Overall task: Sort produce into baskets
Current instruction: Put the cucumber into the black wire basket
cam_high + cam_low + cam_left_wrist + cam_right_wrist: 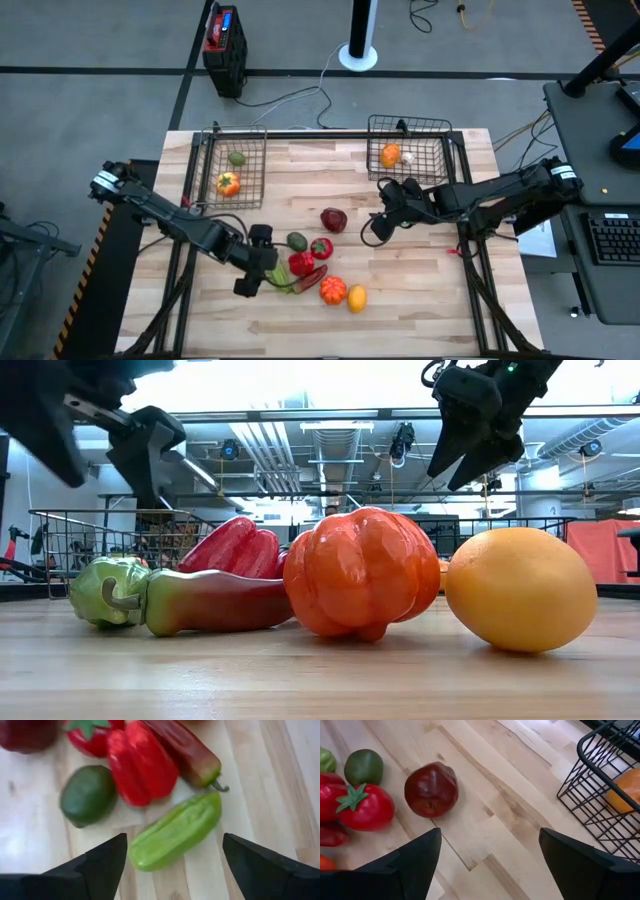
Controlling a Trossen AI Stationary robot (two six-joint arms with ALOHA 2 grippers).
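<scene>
My left gripper (pixel 260 264) hangs open over the near middle of the table. A light green pepper (pixel 175 832) lies on the wood below, between its two fingers. Beside it lie a red pepper (pixel 140 765), a red-green chili (pixel 187 752), a green lime (pixel 87 794), a red tomato (pixel 321 248), an orange pepper (pixel 360 572) and a yellow lemon (pixel 520 600). My right gripper (pixel 380 213) hangs open above bare wood, right of a dark maroon fruit (pixel 431 789). The left basket (pixel 250 140) holds two pieces. The right basket (pixel 425 128) holds an orange (pixel 390 155) and a small white piece.
Both baskets stand at the table's far edge, left and right. Bare wood lies between them and the pile of produce. A black box with a red top (pixel 224 38) and a white post base (pixel 358 55) stand on the floor beyond the far edge.
</scene>
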